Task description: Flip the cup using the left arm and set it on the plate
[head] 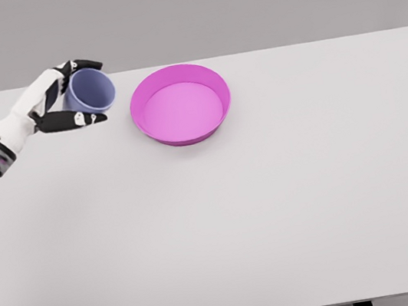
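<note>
1. nearest, the front edge of the table runs along the bottom of the view, with dark leg tops just showing under it; the top is a plain pale grey-white slab that fills most of the picture.
2. further in, the left arm enters from the left edge — white shell, dark joints.
3. at the far left of the table the left hand is closed around one cup, blue-lilac; dark fingertips sit above its rim and below its wall, and the cup is tipped on its side with its opening facing the camera and a little right.
4. just right of the cup, apart from it, stands one plate — a magenta dish with a raised rim, flat on the table.
5. behind the far edge there is only a plain grey wall.
</note>
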You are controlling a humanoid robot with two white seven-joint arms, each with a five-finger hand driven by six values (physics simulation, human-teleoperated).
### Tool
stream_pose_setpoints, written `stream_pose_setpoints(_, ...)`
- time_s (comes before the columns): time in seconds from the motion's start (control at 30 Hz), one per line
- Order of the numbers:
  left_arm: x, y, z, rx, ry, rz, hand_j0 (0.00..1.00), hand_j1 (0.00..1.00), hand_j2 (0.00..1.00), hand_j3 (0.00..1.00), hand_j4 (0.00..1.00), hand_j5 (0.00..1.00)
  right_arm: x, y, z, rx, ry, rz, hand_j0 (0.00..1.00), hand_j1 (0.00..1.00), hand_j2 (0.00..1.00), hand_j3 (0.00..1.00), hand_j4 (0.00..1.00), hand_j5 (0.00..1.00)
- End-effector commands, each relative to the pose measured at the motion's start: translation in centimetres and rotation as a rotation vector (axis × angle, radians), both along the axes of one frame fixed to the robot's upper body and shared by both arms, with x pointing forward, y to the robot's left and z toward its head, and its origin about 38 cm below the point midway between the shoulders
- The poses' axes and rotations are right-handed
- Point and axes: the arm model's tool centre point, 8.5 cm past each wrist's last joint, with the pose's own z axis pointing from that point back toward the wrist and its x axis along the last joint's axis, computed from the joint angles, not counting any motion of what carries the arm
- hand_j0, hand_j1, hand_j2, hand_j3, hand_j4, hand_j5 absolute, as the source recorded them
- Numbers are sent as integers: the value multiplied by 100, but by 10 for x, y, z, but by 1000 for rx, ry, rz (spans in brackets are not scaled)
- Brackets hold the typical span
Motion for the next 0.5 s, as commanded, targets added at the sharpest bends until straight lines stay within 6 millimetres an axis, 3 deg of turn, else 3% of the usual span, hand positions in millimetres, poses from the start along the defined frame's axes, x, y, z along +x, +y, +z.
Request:
stream_pose_setpoints(0.0,1,-6,1,-32,-7,-5,75,75,75,75,75,75,0,0,0,0,0,0,100,100,100,100,100,100)
stream_pose_setpoints(0.17,1,-13,-3,-80,-5,-2,76,76,76,76,76,76,0,0,0,0,0,0,100,100,100,100,100,100)
stream_pose_setpoints(0.47,2,-45,-9,-172,-1,-38,76,76,76,76,76,76,0,0,0,0,0,0,100,100,100,100,100,100)
